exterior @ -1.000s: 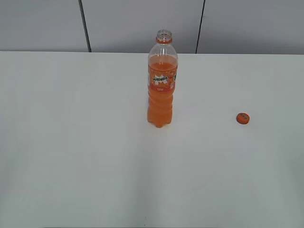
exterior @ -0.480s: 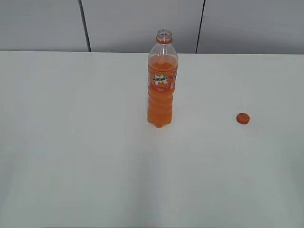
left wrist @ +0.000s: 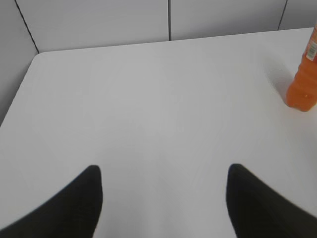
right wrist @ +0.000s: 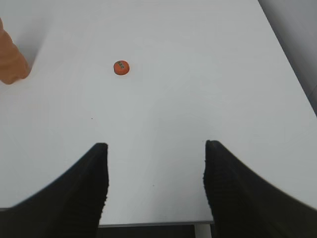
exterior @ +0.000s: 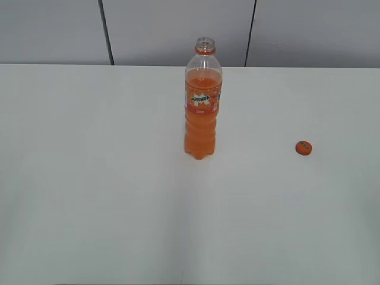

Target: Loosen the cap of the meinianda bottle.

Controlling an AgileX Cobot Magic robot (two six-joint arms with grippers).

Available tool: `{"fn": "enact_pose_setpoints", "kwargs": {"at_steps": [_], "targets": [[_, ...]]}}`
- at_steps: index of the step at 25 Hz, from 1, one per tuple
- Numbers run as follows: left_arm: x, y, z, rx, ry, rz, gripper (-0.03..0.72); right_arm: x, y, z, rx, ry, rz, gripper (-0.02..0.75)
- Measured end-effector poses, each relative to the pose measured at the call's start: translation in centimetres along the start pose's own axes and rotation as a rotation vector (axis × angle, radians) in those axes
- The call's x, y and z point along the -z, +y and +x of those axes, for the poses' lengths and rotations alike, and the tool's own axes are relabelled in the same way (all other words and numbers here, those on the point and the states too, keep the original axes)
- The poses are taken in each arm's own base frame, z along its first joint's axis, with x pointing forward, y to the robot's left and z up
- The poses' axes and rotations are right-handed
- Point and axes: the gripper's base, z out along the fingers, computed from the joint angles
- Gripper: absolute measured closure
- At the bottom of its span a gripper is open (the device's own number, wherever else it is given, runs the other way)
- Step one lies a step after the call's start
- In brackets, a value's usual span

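Observation:
The meinianda bottle [exterior: 202, 101] stands upright near the back middle of the white table, its neck open with no cap on it. Its lower body shows at the right edge of the left wrist view [left wrist: 303, 82] and at the left edge of the right wrist view [right wrist: 10, 59]. The orange cap [exterior: 303, 148] lies flat on the table to the bottle's right; it also shows in the right wrist view [right wrist: 121, 67]. My left gripper [left wrist: 163, 171] is open and empty, far left of the bottle. My right gripper [right wrist: 156, 146] is open and empty, over the table's front edge, well short of the cap. Neither gripper shows in the exterior view.
The white table [exterior: 119, 196] carries only the bottle and cap. Grey wall panels [exterior: 178, 29] stand behind its back edge. The table's rounded left corner [left wrist: 37, 54] and its right edge [right wrist: 292, 79] are in view.

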Motion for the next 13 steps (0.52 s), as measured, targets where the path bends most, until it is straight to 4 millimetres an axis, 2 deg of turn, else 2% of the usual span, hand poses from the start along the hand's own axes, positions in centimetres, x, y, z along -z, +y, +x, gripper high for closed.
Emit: {"fn": "enact_pose_setpoints", "kwargs": {"at_steps": [13], "targets": [[0.02, 0.0, 0.01, 0.0, -0.002, 0.0, 0.218, 0.0, 0.0, 0.0, 0.0, 0.0, 0.0, 0.28]]}}
